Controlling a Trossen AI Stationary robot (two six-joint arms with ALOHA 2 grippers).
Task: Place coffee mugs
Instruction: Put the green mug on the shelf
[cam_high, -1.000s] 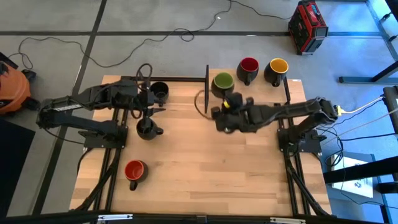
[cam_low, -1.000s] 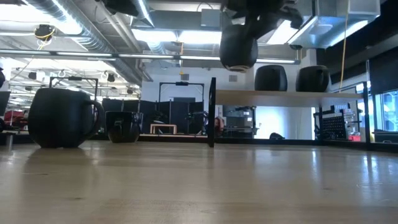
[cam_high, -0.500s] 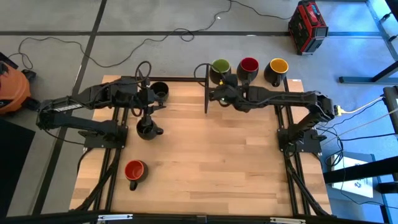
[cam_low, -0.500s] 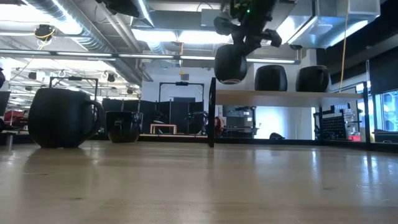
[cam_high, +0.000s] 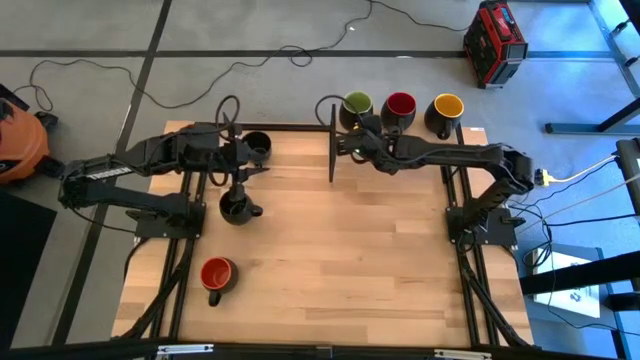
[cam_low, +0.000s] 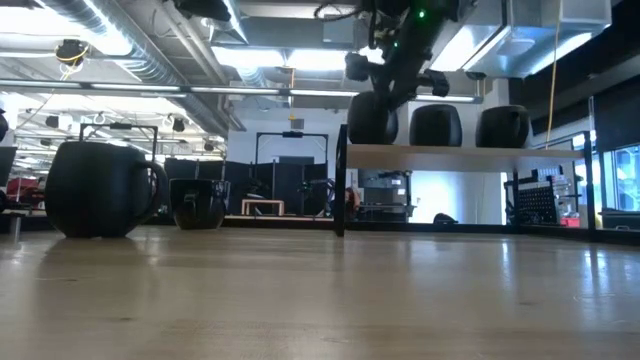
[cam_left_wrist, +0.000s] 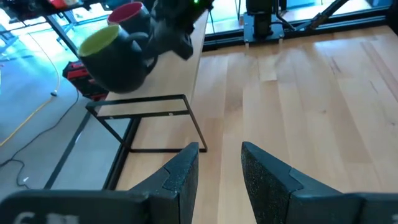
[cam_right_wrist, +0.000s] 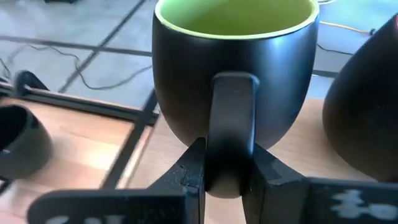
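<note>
High view: the right gripper (cam_high: 362, 132), which a second ago hung close by with the green mug (cam_high: 356, 108), has lowered it onto the raised shelf (cam_high: 470, 137) at the far edge; the mug now sits in line beside the red mug (cam_high: 400, 107) and the yellow mug (cam_high: 446, 108).
High view, left side: the left gripper (cam_high: 240, 160) hovers unmoved between two black mugs, one by the far edge (cam_high: 256, 146) and one nearer the middle (cam_high: 235, 208); a second red-lined mug (cam_high: 215, 274) stands near the front.
Low view: the green mug (cam_low: 372, 118), a second ago high above the shelf, is down level with its two neighbours, the right gripper above it.
Left wrist view: the left gripper's fingers (cam_left_wrist: 181, 177) stand moderately apart, holding nothing, over bare wooden table (cam_left_wrist: 323, 99).
Right wrist view: the fingers (cam_right_wrist: 190, 169) pinch narrowly on the mug's handle (cam_right_wrist: 231, 130); the mug is upright, matte dark outside, lime-green inside.
</note>
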